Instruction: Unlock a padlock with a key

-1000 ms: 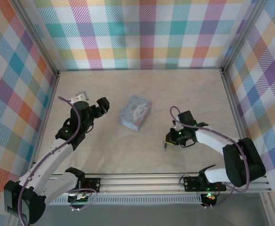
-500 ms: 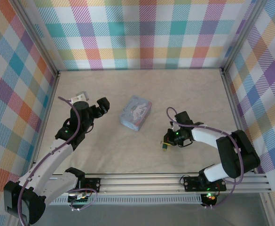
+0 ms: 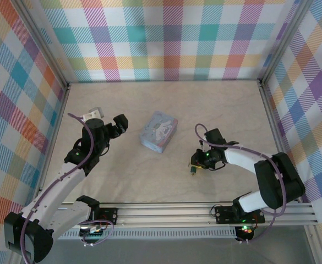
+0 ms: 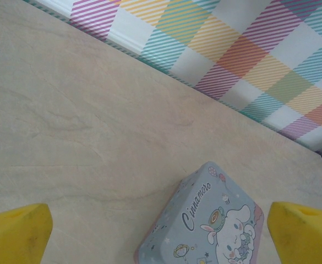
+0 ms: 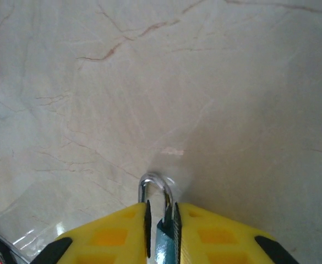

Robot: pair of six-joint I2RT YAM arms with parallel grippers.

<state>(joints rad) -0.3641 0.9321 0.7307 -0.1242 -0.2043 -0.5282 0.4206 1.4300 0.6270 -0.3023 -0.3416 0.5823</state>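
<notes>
Looks like the releasing step: near the front edge, opens the narrow right tool [image 5: 161, 205] around the padlock, close to the counter [image 5: 232, 82], at 5 o'clock from the pastel box [image 3: 158, 131]. Shows a blue body and a thin silver shackle arching clear of the fingertips. Next calls for leaving the padlock on the counter. Farther off, at 9 o'clock from the box, holds the left tool [image 3: 119, 122] wide and empty.

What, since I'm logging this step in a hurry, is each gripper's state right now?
Left gripper: open, holding nothing.
Right gripper: jaws opening around the padlock; whether it grips cannot be told.
</notes>
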